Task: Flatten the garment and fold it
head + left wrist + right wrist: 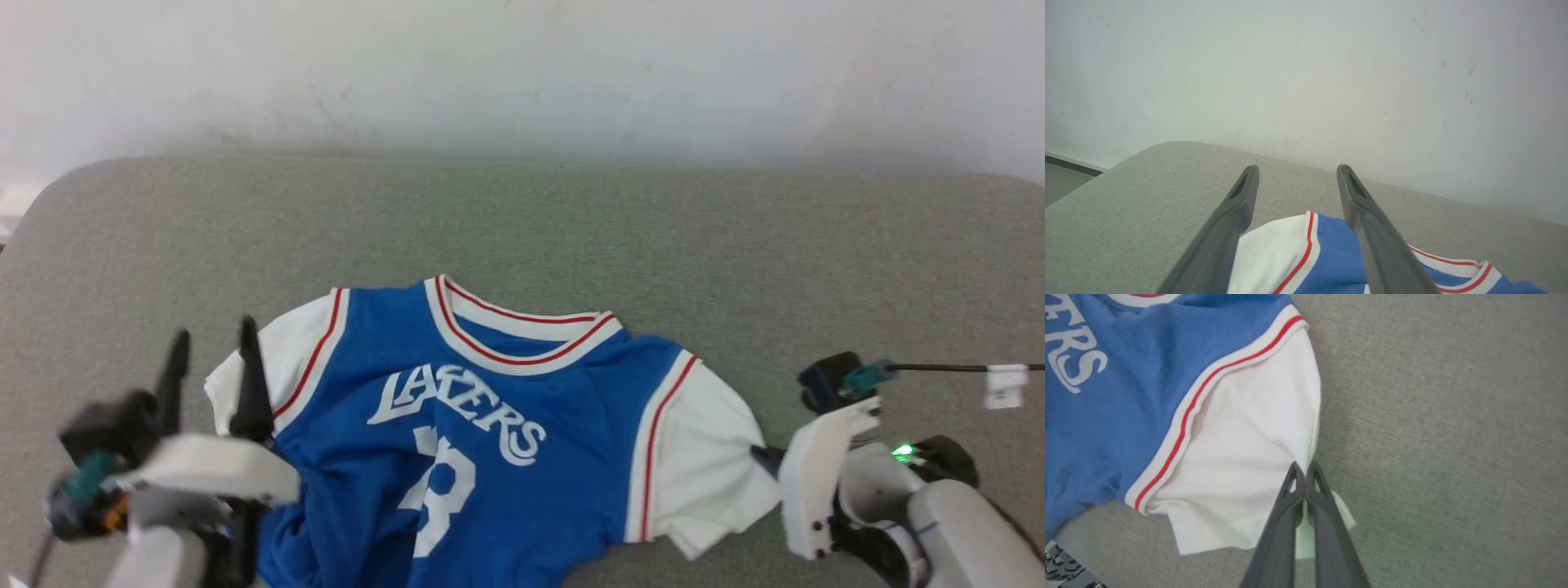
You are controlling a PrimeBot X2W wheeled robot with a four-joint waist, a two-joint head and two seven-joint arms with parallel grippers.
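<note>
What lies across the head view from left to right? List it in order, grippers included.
left gripper, open → garment → right gripper, shut on the garment's white sleeve edge → white tag on the black cable

The royal-blue jersey shirt with white sleeves (522, 384) runs off the head view's bottom edge, so its hem is unseen. A crease swallows part of its white number, and the blurred left gripper (214, 329) covers its lower left side. In the right wrist view the right gripper (1303, 467) hides the sleeve edge pinched between its fingers, and a patterned scrap (1061, 571) in the corner is too small to identify.
</note>
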